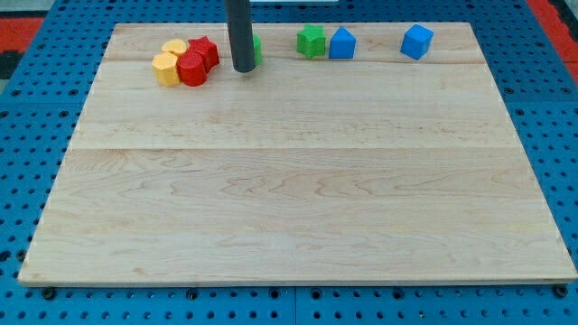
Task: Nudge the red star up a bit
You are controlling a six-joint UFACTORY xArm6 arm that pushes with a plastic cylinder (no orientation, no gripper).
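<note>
My tip [244, 69] — a bare rod, no hand to open or close — sits at three o'clock of the red star [205, 51], near the board [289, 199] edge — a sideways shove could drive it into the red round block [191, 69] and yellow blocks [168, 61].

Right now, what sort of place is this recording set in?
Probably a lab tabletop rig for block pushing. A pale wooden board lies on blue perforated matting, small coloured blocks such as the red star sit along the view's top, and my tip rests just right of it.
</note>
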